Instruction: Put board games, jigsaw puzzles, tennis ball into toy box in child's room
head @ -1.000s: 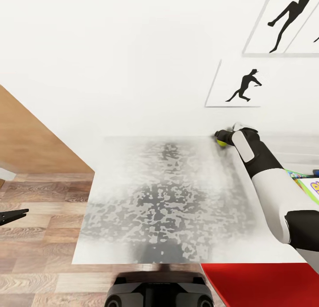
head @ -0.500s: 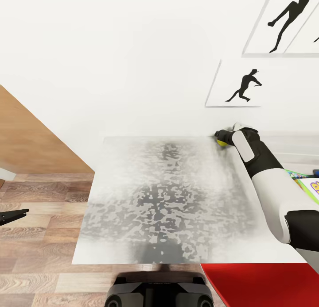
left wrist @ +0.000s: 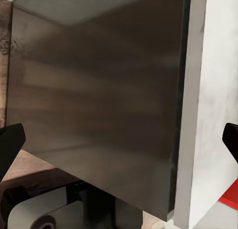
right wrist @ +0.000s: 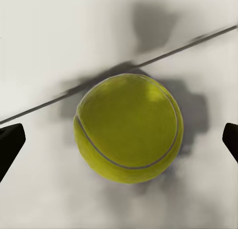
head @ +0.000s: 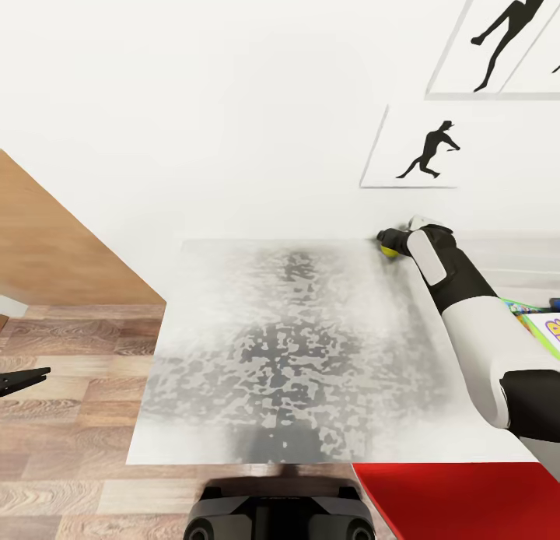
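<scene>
Tabletop (head: pixel 295 345) scene unchanged: right gripper (right wrist: pixel 119 140) stays spread around tennis ball (right wrist: pixel 129 127).

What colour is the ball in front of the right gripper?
Yellow-green with a thin pale seam; the tennis ball shows best in the right wrist view.

Surface (head: pixel 295 345): broad bare stretch, open for your passage. Tennis ball (right wrist: pixel 129 127): sat at the far edge, just beside the wall (head: pixel 233 96), between your spread right fingers (right wrist: pixel 10 144); the wall blocked approach from behind.
</scene>
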